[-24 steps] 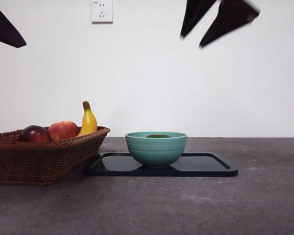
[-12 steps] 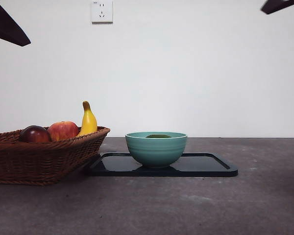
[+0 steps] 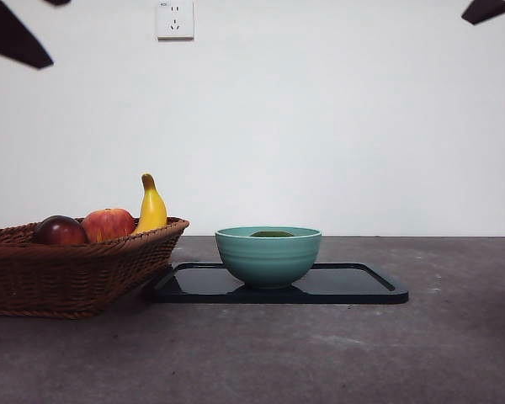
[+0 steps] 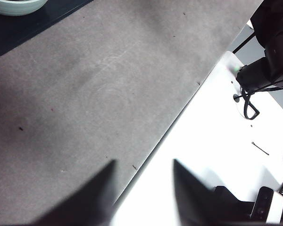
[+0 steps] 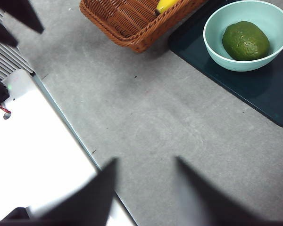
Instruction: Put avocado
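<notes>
Avocado [image 5: 245, 41] lies in the teal bowl [image 5: 247, 35] on the dark tray [image 3: 353, 286]. Since a second ago, the right arm has moved aside; left hand [image 4: 144, 188] and right hand [image 5: 146, 188] hang empty, jaws apart, above the counter [image 5: 155, 117].

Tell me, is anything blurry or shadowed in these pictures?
Both wrist views: the near black jaws show soft and out of focus, while the avocado in the bowl is sharp in the right one. Front view: evenly lit, with a soft shadow beside the basket on the table.
</notes>
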### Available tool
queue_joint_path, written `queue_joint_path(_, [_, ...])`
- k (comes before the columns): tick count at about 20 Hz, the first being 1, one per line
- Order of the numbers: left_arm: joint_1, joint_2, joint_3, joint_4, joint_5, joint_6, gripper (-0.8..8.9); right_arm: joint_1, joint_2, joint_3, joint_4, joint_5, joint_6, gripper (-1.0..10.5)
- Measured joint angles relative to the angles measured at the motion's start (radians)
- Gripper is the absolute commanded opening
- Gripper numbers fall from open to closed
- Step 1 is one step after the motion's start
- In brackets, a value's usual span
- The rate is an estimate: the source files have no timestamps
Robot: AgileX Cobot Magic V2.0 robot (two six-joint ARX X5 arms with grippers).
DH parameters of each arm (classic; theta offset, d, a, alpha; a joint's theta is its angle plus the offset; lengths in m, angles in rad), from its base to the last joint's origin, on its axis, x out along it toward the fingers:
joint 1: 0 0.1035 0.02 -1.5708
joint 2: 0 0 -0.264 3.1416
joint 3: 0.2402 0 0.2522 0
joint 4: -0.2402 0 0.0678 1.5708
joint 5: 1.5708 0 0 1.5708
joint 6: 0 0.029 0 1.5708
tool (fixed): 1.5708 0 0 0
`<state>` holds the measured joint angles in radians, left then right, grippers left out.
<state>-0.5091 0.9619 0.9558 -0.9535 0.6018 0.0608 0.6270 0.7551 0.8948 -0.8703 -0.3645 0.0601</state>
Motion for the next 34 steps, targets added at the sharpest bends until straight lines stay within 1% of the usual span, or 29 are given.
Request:
queue_joint_path(23, [0.004, -0.007, 0.000, 0.016, -0.005, 0.005, 0.07, 0.000, 0.000, 0.000, 0.000, 0.000, 0.000, 0.1])
queue_joint_path(24, [0.016, -0.019, 0.000, 0.044, -0.023, 0.020, 0.07, 0.000, 0.000, 0.000, 0.000, 0.000, 0.000, 0.1])
queue_joint_path(26, [0.064, -0.053, 0.000, 0.156, -0.086, 0.058, 0.07, 0.000, 0.000, 0.000, 0.000, 0.000, 0.000, 0.1])
queue_joint_path(27, [0.104, -0.080, -0.002, 0.246, -0.134, 0.077, 0.07, 0.000, 0.000, 0.000, 0.000, 0.000, 0.000, 0.1])
queue_joint_path(30, [0.228, -0.180, -0.048, 0.528, -0.246, 0.098, 0.07, 0.000, 0.000, 0.000, 0.000, 0.000, 0.000, 0.1])
queue_joint_path(33, [0.359, -0.323, -0.171, 0.789, -0.364, 0.107, 0.07, 0.000, 0.000, 0.000, 0.000, 0.000, 0.000, 0.1])
queue_joint_path(34, [0.394, -0.367, -0.217, 0.843, -0.403, 0.108, 0.07, 0.000, 0.000, 0.000, 0.000, 0.000, 0.000, 0.1])
